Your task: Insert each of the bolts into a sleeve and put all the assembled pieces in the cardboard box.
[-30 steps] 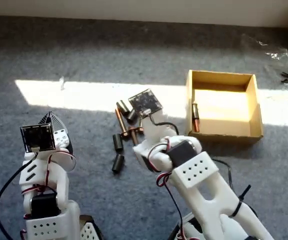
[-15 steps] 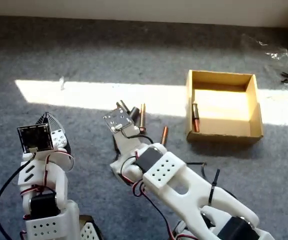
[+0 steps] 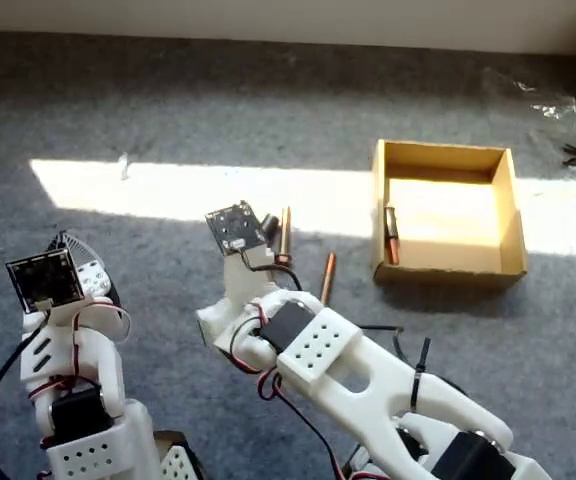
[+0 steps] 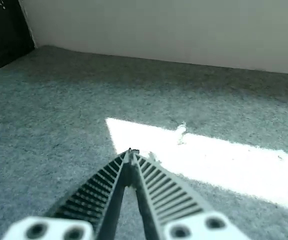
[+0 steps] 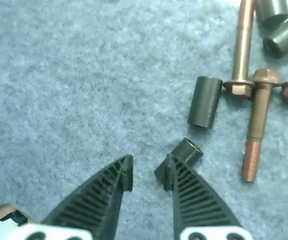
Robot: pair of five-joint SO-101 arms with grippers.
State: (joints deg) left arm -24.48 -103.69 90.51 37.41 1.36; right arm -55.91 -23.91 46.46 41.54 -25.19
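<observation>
While the right arm bends low over the grey fuzzy carpet [image 3: 168, 110], its black ribbed right gripper [image 5: 148, 175] has its two fingers spread apart, and nothing is pinched between them. A short dark metal sleeve [image 5: 188, 151] lies on the carpet right at the tip of one finger and looks like it touches it. A second dark sleeve [image 5: 205, 101] lies near, just beside the six-sided head of a long copper bolt [image 5: 243, 40]. Another copper bolt [image 5: 257, 117] lies next to that one, with their heads close together.

The open brown cardboard box [image 3: 448, 272] sits well apart from the loose pieces, partly in a bright stripe of sunlight [image 3: 148, 190]. One finished piece [image 3: 390, 237], a bolt in a dark sleeve, lies inside it, against the wall nearest the loose bolts.

The black left gripper [image 4: 130, 159] has its fingers pressed together with nothing in them. It hangs over the carpet, far from all the parts
</observation>
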